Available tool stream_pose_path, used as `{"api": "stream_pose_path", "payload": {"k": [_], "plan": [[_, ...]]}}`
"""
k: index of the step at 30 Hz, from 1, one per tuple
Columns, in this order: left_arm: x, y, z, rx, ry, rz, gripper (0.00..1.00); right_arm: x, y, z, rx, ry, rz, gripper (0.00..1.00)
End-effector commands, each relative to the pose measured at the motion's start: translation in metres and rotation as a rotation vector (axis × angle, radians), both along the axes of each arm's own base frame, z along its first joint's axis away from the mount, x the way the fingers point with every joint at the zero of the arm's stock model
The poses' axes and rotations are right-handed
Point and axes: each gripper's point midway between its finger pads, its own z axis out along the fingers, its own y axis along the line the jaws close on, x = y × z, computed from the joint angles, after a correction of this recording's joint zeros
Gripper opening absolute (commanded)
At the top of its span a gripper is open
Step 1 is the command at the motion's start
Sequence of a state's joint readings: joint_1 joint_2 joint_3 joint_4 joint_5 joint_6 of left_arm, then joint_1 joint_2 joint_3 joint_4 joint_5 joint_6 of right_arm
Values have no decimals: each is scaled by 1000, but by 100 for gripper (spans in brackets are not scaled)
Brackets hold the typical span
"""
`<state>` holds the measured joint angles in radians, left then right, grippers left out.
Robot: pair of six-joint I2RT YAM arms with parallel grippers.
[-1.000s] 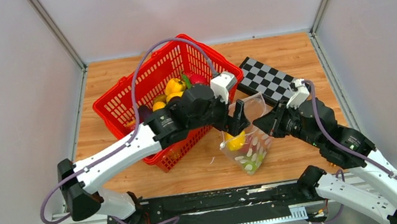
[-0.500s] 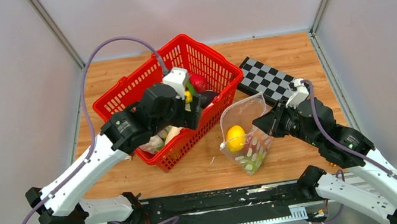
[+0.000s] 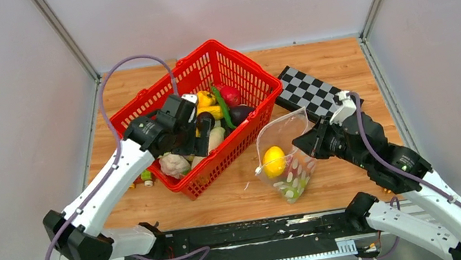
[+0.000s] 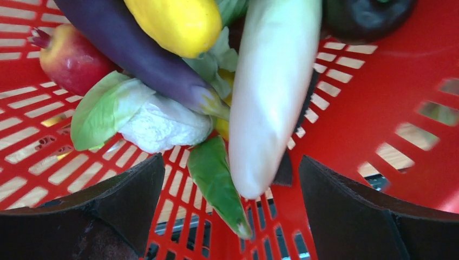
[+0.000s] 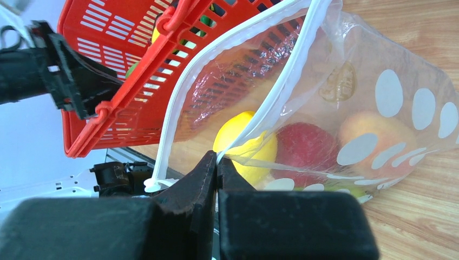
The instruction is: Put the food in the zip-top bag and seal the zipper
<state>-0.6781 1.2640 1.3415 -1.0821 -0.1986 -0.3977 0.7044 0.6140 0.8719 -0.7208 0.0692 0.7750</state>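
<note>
Left wrist view looks out between the fingers of the left claw (image 4: 230, 162), which is spread to its widest and has hold of nothing. Straight ahead of the gap lies a long white vegetable (image 4: 270, 97). Its rounded end points back toward the claw, and its long axis runs across the line on which the fingers would close. It sits a little nearer the finger on the right of that view. The next grasp, as I judge it, turns on that crossing: one finger is already on each side of the body, so a straight advance should bracket it. A green leaf-shaped piece (image 4: 216, 184) lies just beside it toward the other finger, close enough to be caught as well. Farther out from the claw are a purple aubergine (image 4: 135, 49), a cauliflower (image 4: 162, 122) and a yellow piece (image 4: 178, 21), all inside the red basket (image 4: 379, 108).

From the top external view, the zip-top bag (image 3: 290, 169) rests on the surface (image 3: 238, 198) to the left claw's right, beyond the basket wall. The right claw (image 5: 217, 162) is pinched tight on the bag's lip at the zipper (image 5: 173, 114), holding the mouth open toward the basket. A lemon (image 5: 243, 141) and a red piece (image 5: 306, 146) lie inside. The left arm is the nearer one to the food in the basket.
</note>
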Motion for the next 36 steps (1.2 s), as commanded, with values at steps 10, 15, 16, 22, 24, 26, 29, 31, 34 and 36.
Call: {"api": "stream_pose_path", "payload": {"k": [10, 15, 16, 22, 24, 26, 29, 31, 34, 36], "plan": [[-4, -13, -56, -83, 183, -57, 92, 2, 1, 15, 17, -55, 10, 3], [-5, -22, -67, -125, 227, -88, 83, 3, 2, 15, 17, -55, 10, 3], [-6, -24, -70, -128, 241, -96, 80, 3, 3, 15, 17, -52, 10, 3], [-9, -23, -79, -118, 258, -103, 65, 2, 2, 15, 20, -51, 9, 3], [-7, -20, -77, -106, 250, -94, 55, 2, 2, 15, 22, -51, 8, 3], [-4, -20, -71, -106, 230, -92, 51, 2, 2, 15, 22, -50, 9, 3], [3, -19, -56, -116, 174, -80, 46, 3, 3, 16, 25, -51, 10, 3], [8, -18, -42, -120, 129, -69, 43, 2, 4, 16, 30, -51, 13, 3], [16, -17, -17, -147, 43, -47, 40, 2, 4, 17, 31, -51, 13, 2], [19, -18, 0, -181, -7, -44, 39, 3, 4, 18, 33, -53, 11, 2]]}}
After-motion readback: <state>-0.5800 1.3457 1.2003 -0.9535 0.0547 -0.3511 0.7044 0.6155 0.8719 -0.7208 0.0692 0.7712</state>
